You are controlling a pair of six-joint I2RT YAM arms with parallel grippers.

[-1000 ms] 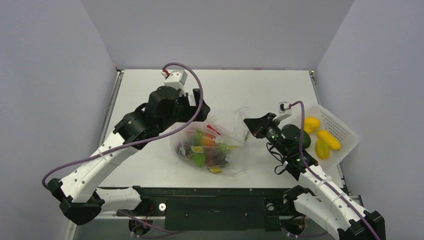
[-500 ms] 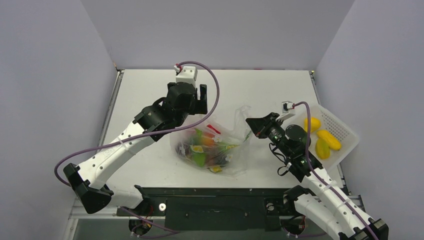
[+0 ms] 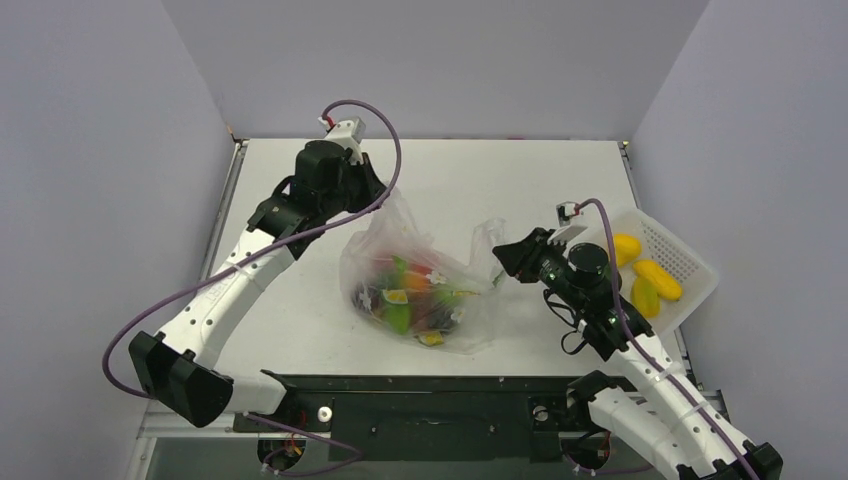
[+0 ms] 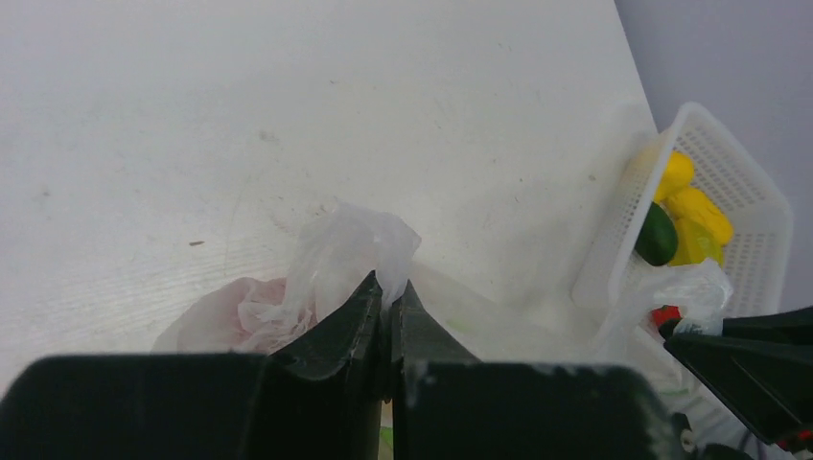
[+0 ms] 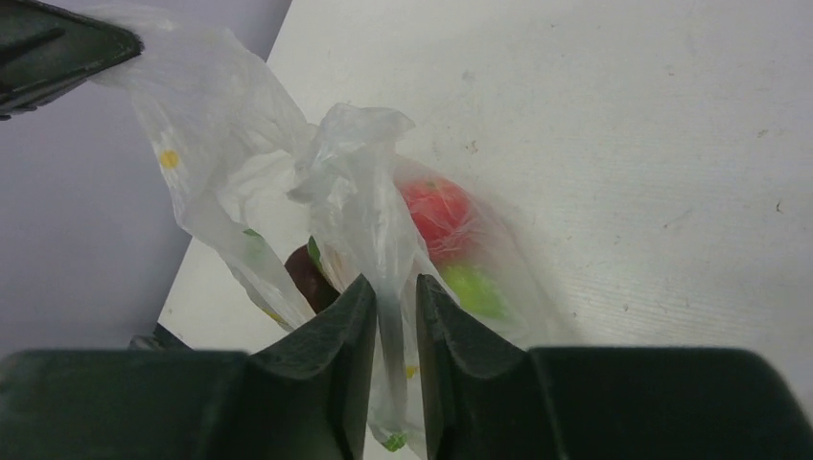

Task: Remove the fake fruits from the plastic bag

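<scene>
The plastic bag (image 3: 420,262) lies mid-table with the fake fruits (image 3: 410,297) heaped in its bottom. My left gripper (image 3: 378,193) is shut on the bag's upper left edge and holds it raised; in the left wrist view the film (image 4: 345,251) bunches out of the closed tips of this gripper (image 4: 388,285). My right gripper (image 3: 497,250) is at the bag's right edge. In its wrist view this gripper (image 5: 395,283) has its jaws slightly apart, a strip of film (image 5: 355,172) hanging loose between them. Behind the film show a red fruit (image 5: 436,211), a lime green one (image 5: 475,287) and a dark maroon one (image 5: 307,273).
A white perforated basket (image 3: 690,262) stands at the right edge, holding yellow fruits (image 3: 645,280) and a dark green one (image 4: 657,233). The grey walls close in on the left, back and right. The black arm mount runs along the near edge.
My left gripper has closed on the bag's left edge and moved toward the back. The right gripper's jaws have parted from shut.
</scene>
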